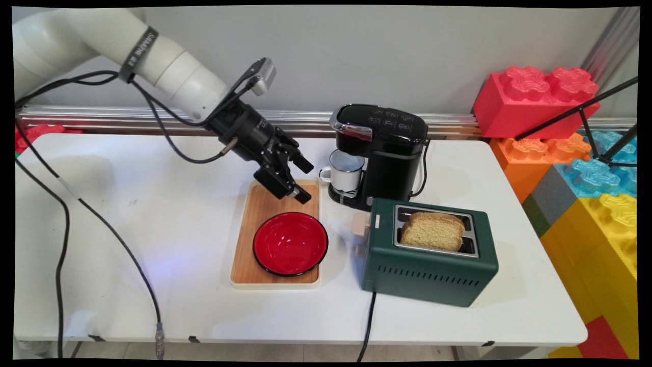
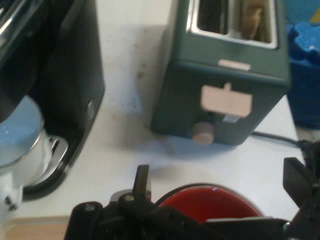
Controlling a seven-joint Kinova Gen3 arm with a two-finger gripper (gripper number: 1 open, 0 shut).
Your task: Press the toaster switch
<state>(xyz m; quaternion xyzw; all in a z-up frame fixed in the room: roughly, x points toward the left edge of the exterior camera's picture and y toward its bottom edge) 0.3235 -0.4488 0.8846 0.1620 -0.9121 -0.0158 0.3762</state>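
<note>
Main view: black two-finger gripper [image 1: 302,178], fingers spread apart and holding nothing, hung over the far end of a wooden tray with a cream rim [image 1: 244,232]. Nearest item: glossy red shallow bowl with a black rim [image 1: 290,243], resting on the tray's near half; judged light, rigid and slippery, best pinched at the rim. White enamel mug [image 1: 346,171] sat in a black coffee machine [image 1: 387,153]. Dark green toaster [image 1: 433,265] held a bread slice [image 1: 435,232]. Open white table [image 1: 153,229] lay leftward.

Hand view: the bowl [image 2: 210,202] showed between the fingers [image 2: 142,181]; the toaster [image 2: 225,85] stood beyond, the coffee machine [image 2: 60,75] at left.
</note>
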